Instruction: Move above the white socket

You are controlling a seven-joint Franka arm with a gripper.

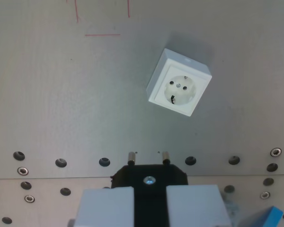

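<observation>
A white square socket [180, 82] sits on the grey metal table, tilted, in the upper right of the wrist view. Its round recess with two holes faces up. My gripper [149, 190] is at the bottom centre, with pale fingers [109, 205] on either side. It is shut on a black plug [149, 177] whose two metal pins [131, 156] point towards the far side. The socket lies ahead of the plug and to the wrist view's right, well apart from the pins.
A row of screw holes [104, 161] runs across the table just ahead of the plug. Thin red marks [102, 34] are drawn at the top left. A blue object [270, 217] shows at the bottom right corner.
</observation>
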